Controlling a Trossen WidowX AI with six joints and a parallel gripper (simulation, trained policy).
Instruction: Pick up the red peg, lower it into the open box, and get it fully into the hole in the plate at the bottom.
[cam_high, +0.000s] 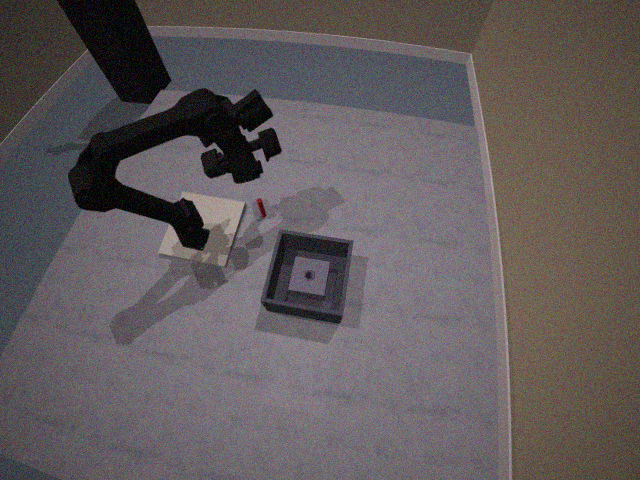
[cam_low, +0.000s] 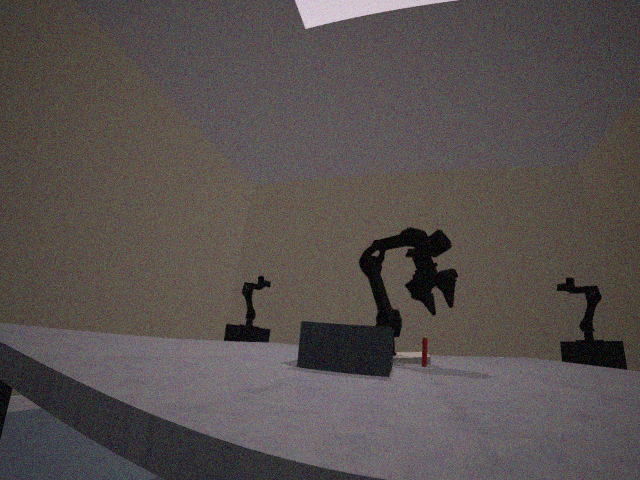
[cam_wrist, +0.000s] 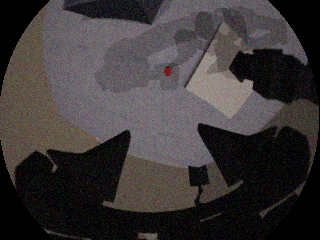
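The slim red cylindrical peg (cam_high: 261, 207) (cam_low: 424, 352) (cam_wrist: 168, 71) stood upright on the pale grey tabletop (cam_high: 413, 320) (cam_low: 491, 413) (cam_wrist: 80, 95), outside the box and near the flat cream-coloured square slab (cam_high: 235, 219) (cam_low: 408, 354) (cam_wrist: 215, 92). The black parallel-jaw gripper (cam_high: 235, 162) (cam_low: 443, 311) (cam_wrist: 164, 130) was found released, its two fingers spread wide with nothing between them. In the exterior view it was suspended above the peg, clear of its top, with the fingers pointing down at a slight tilt. In the wrist view the peg showed as a small red disc beyond the fingertips, and not in the space between them. The dark grey open-topped square box (cam_high: 305, 312) (cam_low: 344, 348) (cam_wrist: 117, 11) stood near the peg; inside it, at the bottom, lay a light square plate (cam_high: 297, 284) with a round dark hole (cam_high: 309, 275), in which nothing was seated. The step in hand was judged to be the approach to the peg, ahead of any grasp; lifting, transfer and insertion were all outstanding. The next move called for centring the fingers over the peg, squaring the gripper to the vertical and descending with the fingers apart until they straddled the shaft, before closing. It was assessed that an off-centre descent could knock the narrow peg over.
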